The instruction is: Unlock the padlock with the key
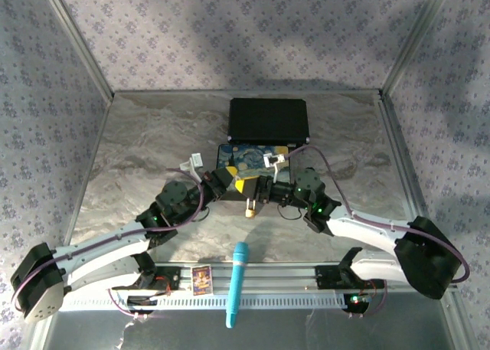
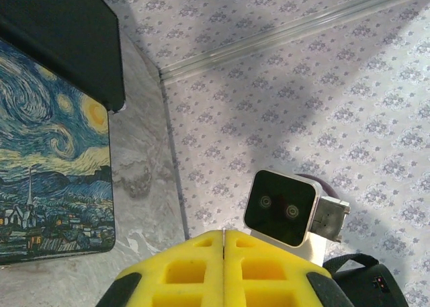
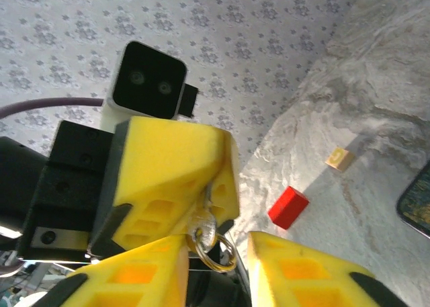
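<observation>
My left gripper (image 2: 224, 253) is shut, its yellow fingers (image 3: 168, 172) pressed together on the key (image 3: 209, 209). The key's silvery head and brass ring stick out below those fingers. My right gripper (image 3: 218, 270) is open, one finger on either side of the ring without closing on it. From above, the left gripper (image 1: 239, 185) and the right gripper (image 1: 264, 188) meet tip to tip in front of the painted box. The small brass-gold padlock (image 1: 250, 209) sits just below them. I cannot tell whether it lies on the table or hangs.
The Starry Night painted box (image 1: 245, 157) (image 2: 47, 166) lies right behind the grippers, with a black case (image 1: 268, 120) beyond it. A red block (image 3: 289, 207) and a tan block (image 3: 340, 159) rest on the marble table. A blue microphone (image 1: 237, 285) lies across the front rail.
</observation>
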Robot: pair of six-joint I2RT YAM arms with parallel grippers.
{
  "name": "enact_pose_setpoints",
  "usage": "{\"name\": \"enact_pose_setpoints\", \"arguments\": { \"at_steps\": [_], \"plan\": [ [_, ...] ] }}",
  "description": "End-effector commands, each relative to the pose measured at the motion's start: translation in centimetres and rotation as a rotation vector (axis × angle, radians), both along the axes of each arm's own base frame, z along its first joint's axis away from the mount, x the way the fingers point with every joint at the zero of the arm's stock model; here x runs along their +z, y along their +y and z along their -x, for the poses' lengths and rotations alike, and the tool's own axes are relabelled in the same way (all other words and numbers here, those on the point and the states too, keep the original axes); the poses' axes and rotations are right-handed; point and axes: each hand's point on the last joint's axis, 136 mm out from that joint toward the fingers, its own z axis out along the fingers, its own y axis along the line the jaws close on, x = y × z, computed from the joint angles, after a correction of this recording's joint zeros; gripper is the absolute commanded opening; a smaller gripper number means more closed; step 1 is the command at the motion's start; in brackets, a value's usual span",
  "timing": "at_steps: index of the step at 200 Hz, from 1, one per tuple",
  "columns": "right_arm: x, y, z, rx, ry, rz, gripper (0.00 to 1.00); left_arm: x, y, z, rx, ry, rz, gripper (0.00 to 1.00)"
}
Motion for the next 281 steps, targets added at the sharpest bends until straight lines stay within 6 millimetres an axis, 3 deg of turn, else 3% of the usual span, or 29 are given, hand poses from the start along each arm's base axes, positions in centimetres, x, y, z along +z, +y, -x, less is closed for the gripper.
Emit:
{"name": "enact_pose_setpoints", "arguments": {
  "at_steps": [1,27,69,105,145,159,175,188,254,281],
  "plan": [
    [1.4,-0.3,-0.3,-0.013,-0.027,-0.056,0.27,2.4,0.2,0.5,-0.009,-0.062,0.041,0.00],
    [2.0,-0.1,-0.4,-0.009,-0.035,-0.069,0.26,2.1,0.2,0.4,-0.006,-0.049,0.052,0.00],
    [1.7,-0.1,-0.5,-0.005,-0.028,-0.063,0.11,1.9,0.5,0.4,0.005,-0.044,0.054,0.00],
    [1.4,-0.4,-0.8,-0.019,-0.017,-0.066,0.03,1.1,0.7,0.4,0.009,-0.025,0.044,0.00],
    [1.4,-0.6,-1.1,-0.023,-0.008,-0.067,0.02,0.2,0.7,0.4,0.007,-0.002,0.031,0.00],
    [1.4,-0.5,-0.9,-0.015,-0.003,-0.067,0.04,0.0,0.6,0.4,0.006,0.003,0.017,0.00],
    [1.6,-0.2,-0.9,-0.001,0.005,-0.068,0.24,0.1,0.5,0.4,0.004,0.001,0.023,0.00],
    [1.8,0.2,-0.7,0.018,0.004,-0.068,0.27,0.3,0.6,0.4,0.006,-0.005,0.030,0.00],
    [1.5,0.0,-0.8,0.003,0.006,-0.077,0.08,0.2,0.8,0.3,0.024,0.000,0.036,0.00],
    [1.5,-0.2,-1.0,-0.001,0.014,-0.087,0.04,0.1,0.8,0.2,0.024,0.007,0.029,0.00]
  ]
}}
